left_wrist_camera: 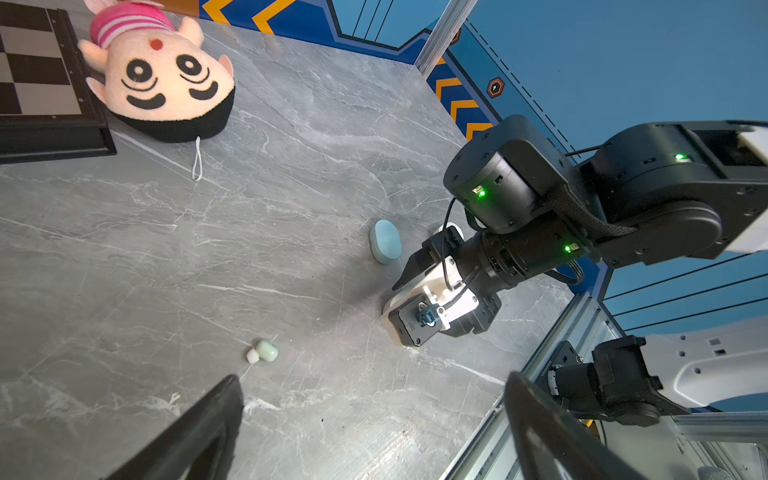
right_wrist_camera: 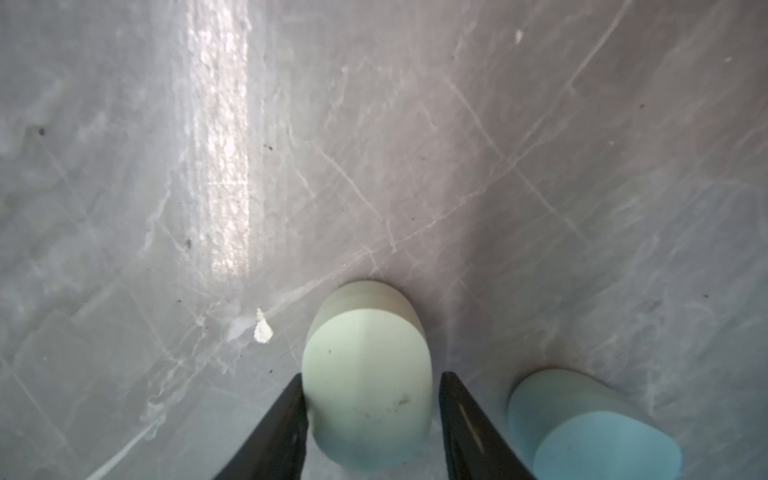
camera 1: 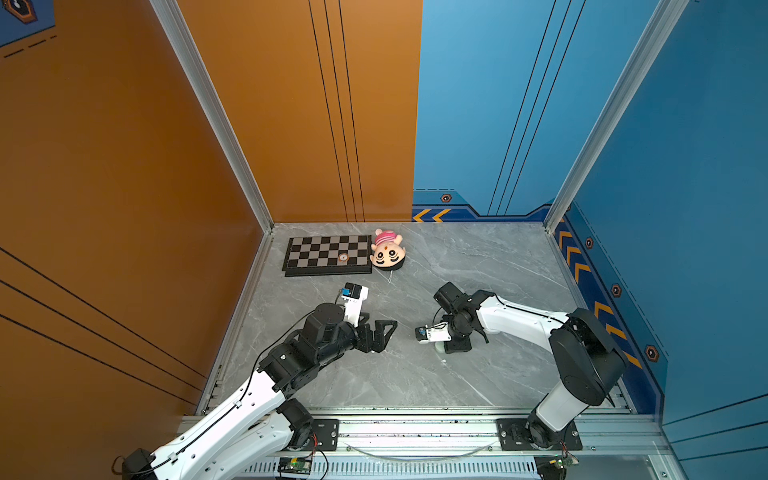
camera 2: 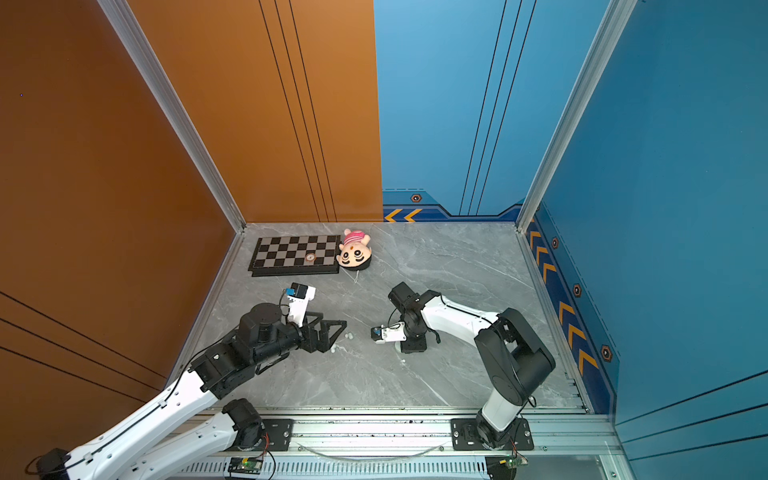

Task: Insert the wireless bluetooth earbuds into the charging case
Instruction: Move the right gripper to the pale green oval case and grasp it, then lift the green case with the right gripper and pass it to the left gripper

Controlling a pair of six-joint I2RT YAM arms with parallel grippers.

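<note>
Near the table's centre, a shade toward 5 o'clock in both top views, the right gripper [right_wrist_camera: 371, 375] points down at the pale green charging case [right_wrist_camera: 365, 386], which rests on the grey marble tabletop [camera 1: 478, 257]. Right wrist view: the two black fingers [right_wrist_camera: 282, 428] flank the case. One touches the shell and the other stands off by a thin sliver, so the jaws are parted around the case and not clamped on it. A light blue charging case [right_wrist_camera: 582, 432] sits just beside the green one, not touching it; both cases appear closed. Toward 8 o'clock of centre, the left gripper [camera 1: 386, 337] hangs well above the marble with its jaws spread wide and nothing between them. One earbud [left_wrist_camera: 262, 352], pale green with a white tip, lies loose on the tabletop just off the left fingertips, between the two grippers and nearer the left, outside either case. A second pale bud [camera 2: 334, 350] shows in a top view close under the left gripper; it is too small to detail. At 11 o'clock a folded chessboard [camera 1: 328, 255] lies flat, carrying one small round piece [camera 1: 343, 258]. At 12 o'clock a plush doll head [camera 1: 387, 251] lies just beside the board's edge.
</note>
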